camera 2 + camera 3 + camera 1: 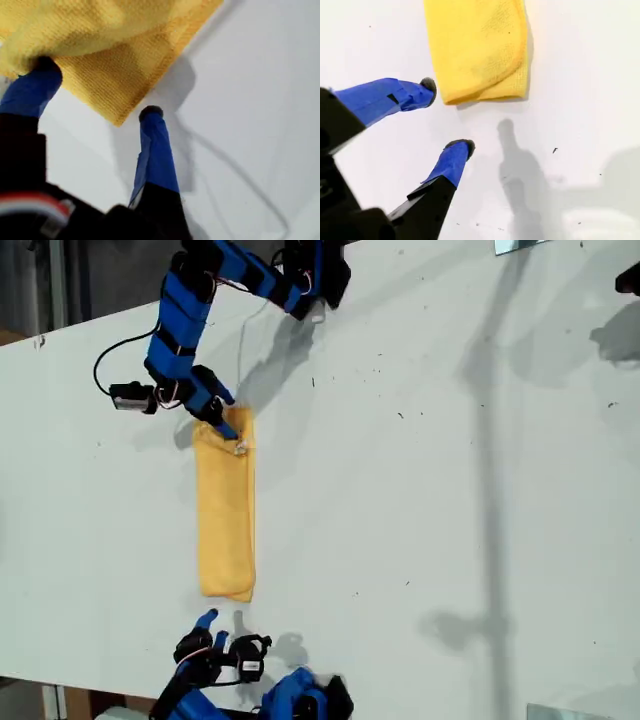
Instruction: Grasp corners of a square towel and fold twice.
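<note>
The towel (225, 508) lay folded into a narrow strip on the table (430, 490). My first gripper (95, 90) stood at one end, jaws apart, one finger touching the cloth. My second gripper (449, 114) hung just off the opposite end, jaws apart, empty.

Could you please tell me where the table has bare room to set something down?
The white table is bare across the exterior view's right of the folded yellow-orange terry towel. It is crowded at the towel's ends, by my first gripper and my second gripper.

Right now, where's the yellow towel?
The towel lies folded on the white table, left of centre in the exterior view, between my first gripper and second gripper.
</note>
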